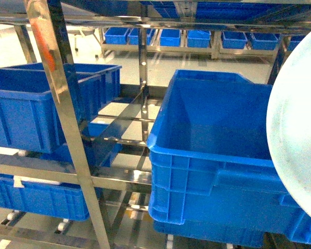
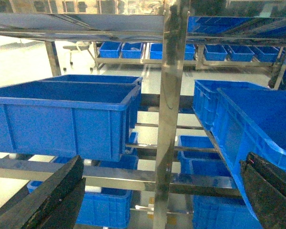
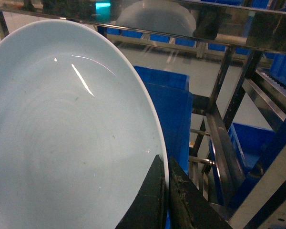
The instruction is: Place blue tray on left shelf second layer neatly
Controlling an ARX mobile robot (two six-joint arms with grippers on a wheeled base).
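The right gripper (image 3: 165, 191) is pinching the rim of the blue tray (image 3: 62, 138) with its fingers clamped on it, carrying it on edge at the right, probably so it passes between the rails, while the left gripper (image 2: 162, 191) is hanging with fingers wide apart, holding nothing. The left shelf second layer (image 1: 119, 140) is lying ahead, its bare rails showing between a blue crate (image 1: 36, 104) at its left end and a larger crate (image 1: 217, 150) to the right, in a pale-floored storeroom where more steel racks are carrying crates

A stainless-steel shelf (image 1: 67, 129) of angle posts and open rails fills the frame. On its middle tier, deep blue crates (image 1: 31, 106) sit at left and a large blue crate (image 1: 212, 155) at right. Another crate (image 1: 39, 199) rests on the tier below, lower left.
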